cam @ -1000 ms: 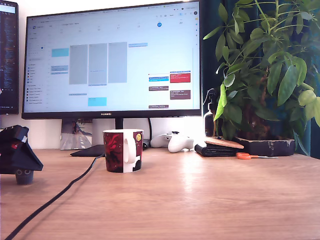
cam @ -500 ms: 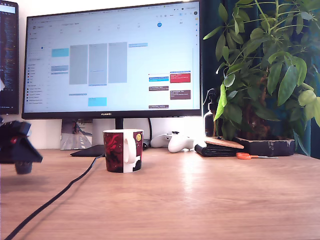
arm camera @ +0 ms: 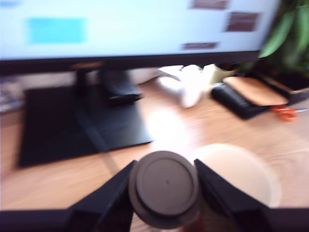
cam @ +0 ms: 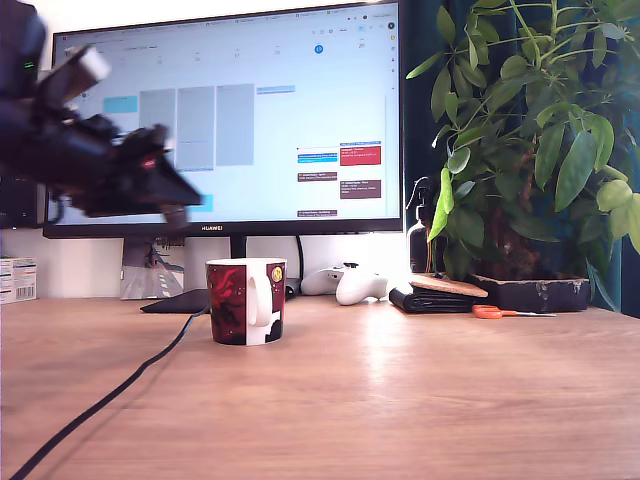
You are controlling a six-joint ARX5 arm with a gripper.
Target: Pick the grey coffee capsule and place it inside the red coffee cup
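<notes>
One capsule in my grip right now: the grey coffee capsule (arm camera: pixel 164 187) sits clamped between the two black fingers (arm camera: pixel 112 192), flat round end facing the wrist camera. In the exterior view my gripper (cam: pixel 172 205) hangs in the air, blurred, up and to the left of the red coffee cup (cam: pixel 246 301), in front of the monitor (cam: pixel 260 120). The cup stands upright on the wooden desk (cam: pixel 400 400), handle facing the camera. From the wrist, its pale open mouth (arm camera: pixel 239 176) shows just beside the capsule, far side. A black cable (cam: pixel 110 395) runs across the desk near the cup's left.
</notes>
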